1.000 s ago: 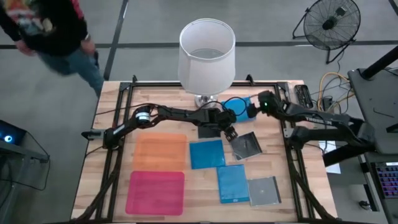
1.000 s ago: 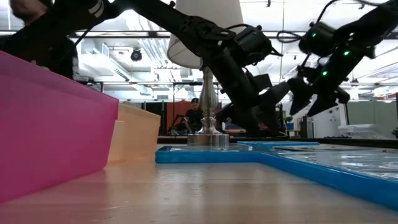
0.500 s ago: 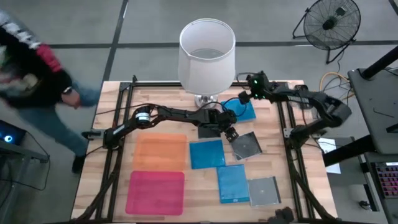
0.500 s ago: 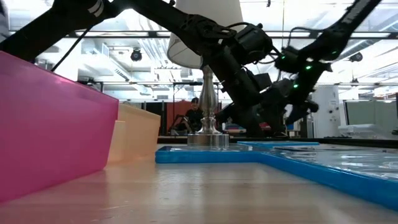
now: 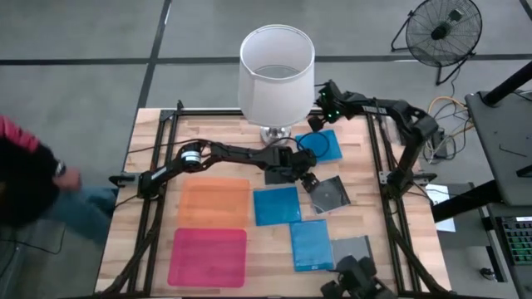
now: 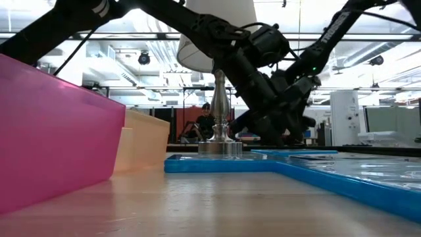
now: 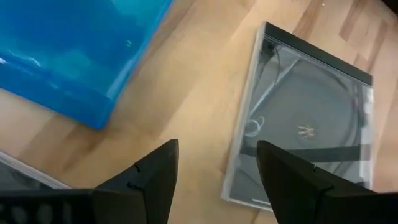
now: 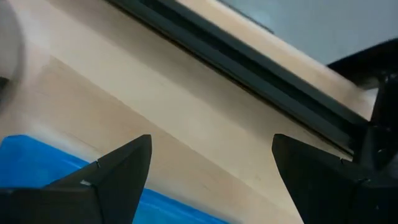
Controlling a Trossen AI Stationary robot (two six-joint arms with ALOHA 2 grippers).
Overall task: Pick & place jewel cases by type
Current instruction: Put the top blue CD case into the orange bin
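Three bright blue jewel cases lie flat on the table: one by the lamp [image 5: 322,147], one mid-table [image 5: 276,204] and one nearer [image 5: 312,243]. A clear dark case [image 5: 330,193] lies right of centre, and a silvery one [image 5: 352,247] near the near edge. Another dark case [image 5: 277,175] shows under the left arm. My left gripper [image 5: 308,179] is open and hovers low beside the clear case [image 7: 308,124]; its fingers straddle that case's edge without touching it. My right gripper [image 5: 318,119] is open over the table's far edge, just beyond the far blue case [image 8: 37,168].
A white-shaded lamp [image 5: 277,73] stands at the far middle, close to the right gripper. An orange bin [image 5: 214,203] and a pink bin stand on the left. A black rail [image 8: 249,59] runs along the far edge. A dark object [image 5: 357,282] overlaps the silvery case.
My right arm has swung from over the table's right side toward the far edge and leftward, ending beside the lamp's shade. A person beyond the table's left side has walked toward the near side. The cases have stayed where they were.
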